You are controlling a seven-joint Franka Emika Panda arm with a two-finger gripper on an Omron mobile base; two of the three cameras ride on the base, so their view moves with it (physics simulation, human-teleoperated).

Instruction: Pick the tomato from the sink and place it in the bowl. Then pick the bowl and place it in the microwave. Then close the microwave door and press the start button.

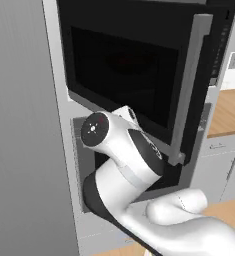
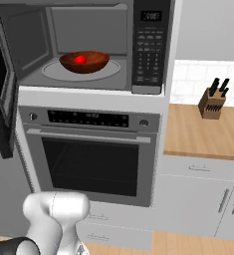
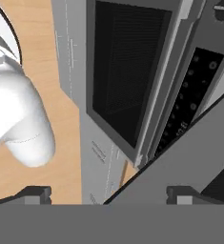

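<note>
One small red tomato [image 2: 79,60] apparently rests inside glossy reddish-brown bowl [image 2: 84,62].

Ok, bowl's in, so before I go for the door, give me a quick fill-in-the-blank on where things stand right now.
1. The tomato lies inside the ____.
2. The bowl sits on the glass turntable of the ____.
3. The microwave door stands ____.
4. The claw has its fingers ____, holding nothing.

Missing words: bowl; microwave; open; open
</note>
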